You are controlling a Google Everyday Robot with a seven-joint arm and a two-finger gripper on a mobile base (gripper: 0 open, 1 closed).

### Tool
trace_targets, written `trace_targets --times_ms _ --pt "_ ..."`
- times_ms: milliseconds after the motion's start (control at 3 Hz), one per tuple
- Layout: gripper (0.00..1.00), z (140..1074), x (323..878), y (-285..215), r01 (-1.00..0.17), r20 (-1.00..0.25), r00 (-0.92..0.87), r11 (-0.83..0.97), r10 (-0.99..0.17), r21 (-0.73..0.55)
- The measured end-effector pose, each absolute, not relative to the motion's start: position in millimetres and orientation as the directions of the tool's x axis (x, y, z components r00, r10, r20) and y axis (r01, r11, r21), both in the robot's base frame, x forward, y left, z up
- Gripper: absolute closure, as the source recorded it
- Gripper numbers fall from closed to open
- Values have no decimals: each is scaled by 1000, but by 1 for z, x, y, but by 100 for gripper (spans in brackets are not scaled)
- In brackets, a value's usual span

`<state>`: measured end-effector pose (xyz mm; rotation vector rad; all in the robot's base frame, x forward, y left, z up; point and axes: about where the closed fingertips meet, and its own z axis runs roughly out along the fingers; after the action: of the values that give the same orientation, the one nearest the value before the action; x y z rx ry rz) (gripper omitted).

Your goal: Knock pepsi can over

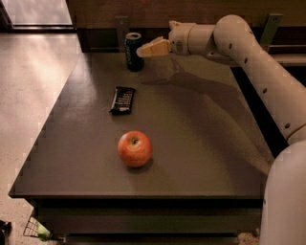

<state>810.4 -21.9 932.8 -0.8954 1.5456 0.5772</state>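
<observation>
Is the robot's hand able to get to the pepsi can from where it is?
Probably yes. The hand hangs just to the right of the upright pepsi can, near its top, and nothing stands between them.

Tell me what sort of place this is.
Probably an office break area or lab: a dark table by a wood wall, a speckled hard floor, snacks laid out (can, bar, apple). The gripper hangs close beside the can.
</observation>
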Motion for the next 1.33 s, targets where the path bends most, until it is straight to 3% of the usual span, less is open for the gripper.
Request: trace_targets --times_ms 1000,1333 --pt "0 888 838 24 -831 -990 -56 556 -132 -27" --pt "26 880 842 42 -851 -992 -65 525 -111 -3"
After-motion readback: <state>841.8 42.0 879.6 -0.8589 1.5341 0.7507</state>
